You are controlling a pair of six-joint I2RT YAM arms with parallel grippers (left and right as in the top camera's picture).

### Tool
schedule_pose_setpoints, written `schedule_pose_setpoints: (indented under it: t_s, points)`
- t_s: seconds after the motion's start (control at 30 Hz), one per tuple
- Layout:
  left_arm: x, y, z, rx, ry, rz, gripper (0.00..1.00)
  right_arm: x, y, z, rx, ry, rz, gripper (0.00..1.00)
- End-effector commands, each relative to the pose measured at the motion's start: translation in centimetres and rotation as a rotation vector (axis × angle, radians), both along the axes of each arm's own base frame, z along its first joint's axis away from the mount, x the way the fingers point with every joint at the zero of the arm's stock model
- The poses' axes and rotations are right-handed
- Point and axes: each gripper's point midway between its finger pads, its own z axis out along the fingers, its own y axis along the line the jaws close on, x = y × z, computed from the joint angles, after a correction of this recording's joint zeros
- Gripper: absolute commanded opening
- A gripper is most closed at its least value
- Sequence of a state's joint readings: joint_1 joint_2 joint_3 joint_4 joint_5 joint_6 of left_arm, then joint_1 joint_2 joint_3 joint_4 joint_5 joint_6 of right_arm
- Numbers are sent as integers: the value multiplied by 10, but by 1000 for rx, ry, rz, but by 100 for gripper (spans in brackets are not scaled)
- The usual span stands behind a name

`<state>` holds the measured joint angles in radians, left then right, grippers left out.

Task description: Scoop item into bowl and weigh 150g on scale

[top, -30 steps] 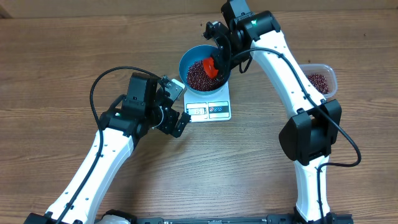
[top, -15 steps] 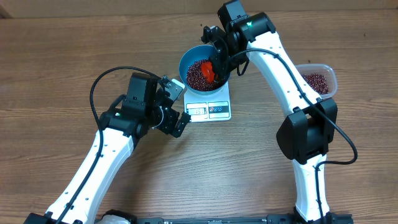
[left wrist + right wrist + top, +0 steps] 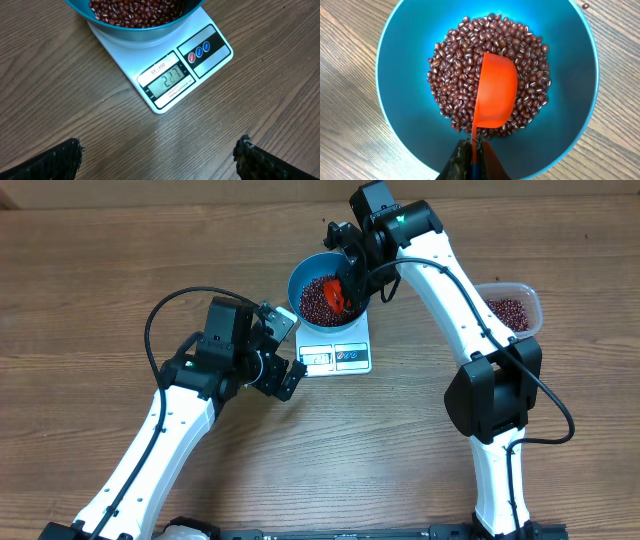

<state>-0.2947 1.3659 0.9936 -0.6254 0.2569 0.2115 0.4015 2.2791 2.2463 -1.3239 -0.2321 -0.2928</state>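
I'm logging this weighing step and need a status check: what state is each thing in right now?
scale: on, display lit with digits.
blue bowl: standing on the scale, holding beans.
beans: heaped in the bowl, more in the clear tub.
orange scoop: held by its handle, lying on the beans.
clear tub: open, part filled.
left gripper: open, empty.
right gripper: shut on the scoop.

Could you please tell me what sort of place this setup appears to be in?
Probably a robotics lab or test bench, not a home kitchen: two white robot arms work at a wood-grain table, with a small scale, a blue bowl of beans and a plastic tub set out.
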Motion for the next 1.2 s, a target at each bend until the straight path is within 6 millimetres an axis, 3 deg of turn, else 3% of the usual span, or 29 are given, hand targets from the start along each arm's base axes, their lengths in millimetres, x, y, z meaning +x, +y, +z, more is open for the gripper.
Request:
schedule_pose_setpoints:
  t_s: [0.0, 0.43, 1.17]
  points:
    - [0, 0, -3, -3, 12, 7, 100, 6, 5, 16, 26, -36, -4, 4]
    - [0, 0, -3, -3, 12, 7, 100, 1, 2, 50, 50, -82, -17, 4]
    - [0, 0, -3, -4, 12, 7, 100, -5, -11, 79, 130, -75, -45, 4]
